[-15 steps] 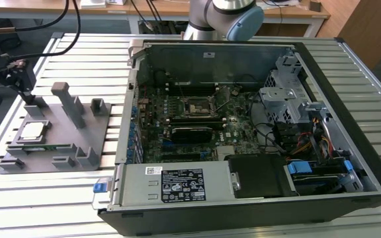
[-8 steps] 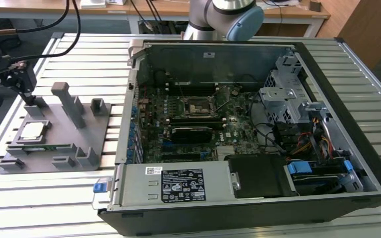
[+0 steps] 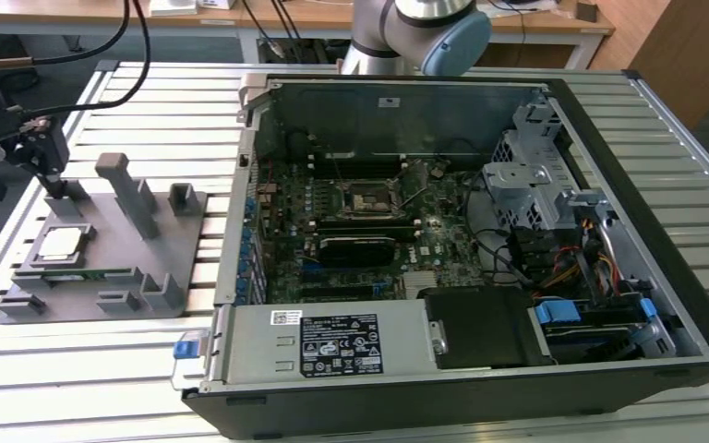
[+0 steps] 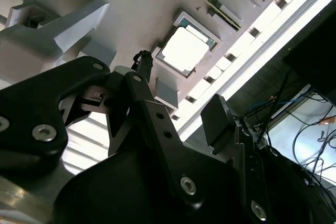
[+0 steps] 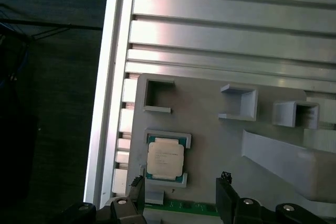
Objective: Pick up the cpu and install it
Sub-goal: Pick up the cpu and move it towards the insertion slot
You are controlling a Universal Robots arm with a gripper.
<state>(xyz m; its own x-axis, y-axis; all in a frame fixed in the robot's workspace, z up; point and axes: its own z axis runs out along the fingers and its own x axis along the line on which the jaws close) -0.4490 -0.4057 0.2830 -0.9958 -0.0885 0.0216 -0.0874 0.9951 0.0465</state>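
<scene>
Light, stiff and fragile, the cpu [image 5: 165, 160] is judged best taken by opposite edges, with the hand [image 5: 181, 181] spread open near it.

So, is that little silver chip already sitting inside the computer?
No, in the exterior view the cpu lies in its recess on the grey fixture, outside the open computer case.

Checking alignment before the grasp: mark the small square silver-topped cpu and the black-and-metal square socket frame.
small square silver-topped cpu [image 5: 165, 161], first wrist view, centre of metal top.
black-and-metal square socket frame [image 3: 365, 197], exterior view, its dark centre.
</scene>
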